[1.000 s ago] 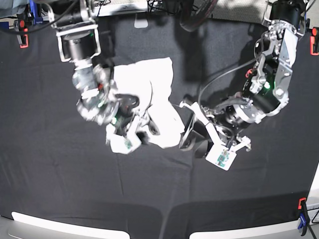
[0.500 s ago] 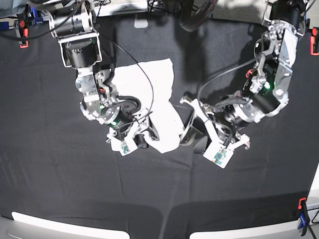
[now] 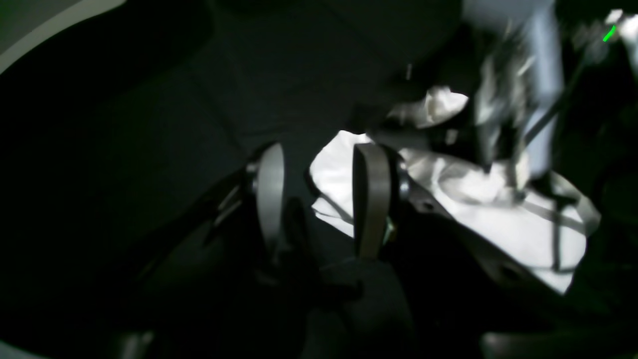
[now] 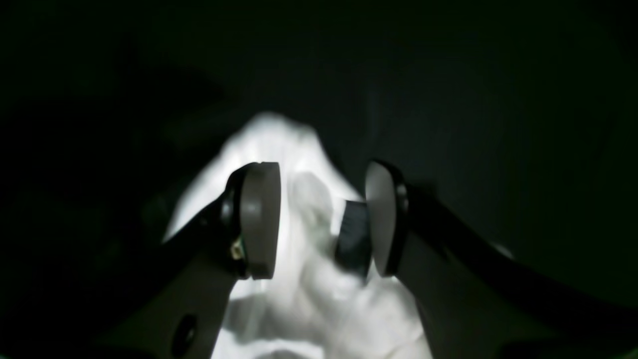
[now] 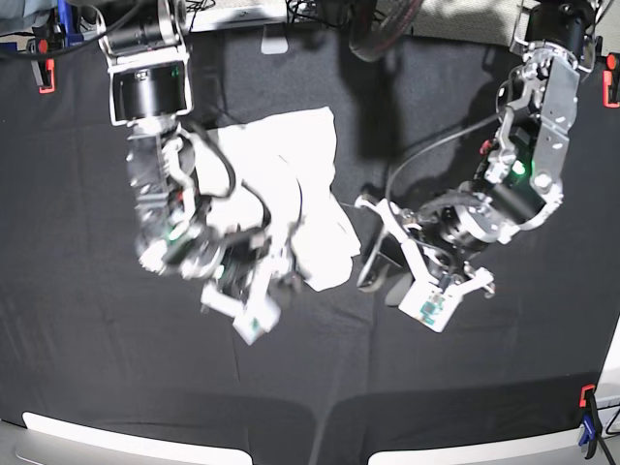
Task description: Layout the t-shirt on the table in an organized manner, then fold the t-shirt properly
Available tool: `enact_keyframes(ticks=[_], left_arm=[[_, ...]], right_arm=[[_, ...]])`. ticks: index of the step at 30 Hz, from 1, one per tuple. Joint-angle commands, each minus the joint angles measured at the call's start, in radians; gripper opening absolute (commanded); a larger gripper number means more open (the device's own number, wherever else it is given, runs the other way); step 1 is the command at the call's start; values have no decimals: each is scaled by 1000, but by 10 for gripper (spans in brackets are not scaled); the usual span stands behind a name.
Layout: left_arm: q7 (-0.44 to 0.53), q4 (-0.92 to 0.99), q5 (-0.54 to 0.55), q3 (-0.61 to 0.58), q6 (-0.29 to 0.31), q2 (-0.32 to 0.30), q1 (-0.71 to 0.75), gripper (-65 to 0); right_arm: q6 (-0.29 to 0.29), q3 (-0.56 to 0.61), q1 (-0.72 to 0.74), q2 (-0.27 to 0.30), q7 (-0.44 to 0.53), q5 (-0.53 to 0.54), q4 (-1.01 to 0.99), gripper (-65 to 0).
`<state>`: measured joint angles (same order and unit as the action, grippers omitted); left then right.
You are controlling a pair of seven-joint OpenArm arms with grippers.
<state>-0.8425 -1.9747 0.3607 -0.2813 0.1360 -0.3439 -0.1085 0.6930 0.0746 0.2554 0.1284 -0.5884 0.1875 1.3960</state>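
Item: t-shirt (image 5: 291, 184), bunched mid-table (image 5: 97, 368). We note right tool (image 4: 319, 219) spread over cloth, left tool (image 3: 321, 199) spread at its edge, both empty, the right one rising.

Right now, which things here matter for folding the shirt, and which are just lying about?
For the job: shirt, table, left hand, right hand.
Lying about: red clamp at the far edge, orange-and-blue clamp at the near corner.
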Motion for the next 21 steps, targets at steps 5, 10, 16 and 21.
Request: enact_keyframes(ticks=[5, 10, 16, 21], left_arm=[[5, -20, -97, 36, -5, -3, -27, -434], [-2, -19, -99, 36, -5, -3, -27, -434], [-44, -19, -155, 41, -19, -9, -30, -434], [22, -21, -235, 148, -171, -9, -25, -434]], right_arm=[[5, -93, 26, 1, 18, 34, 48, -381], [5, -201, 26, 2, 18, 63, 48, -381], [5, -297, 24, 8, -15, 113, 54, -380], [5, -304, 11, 74, -100, 287, 55, -381]])
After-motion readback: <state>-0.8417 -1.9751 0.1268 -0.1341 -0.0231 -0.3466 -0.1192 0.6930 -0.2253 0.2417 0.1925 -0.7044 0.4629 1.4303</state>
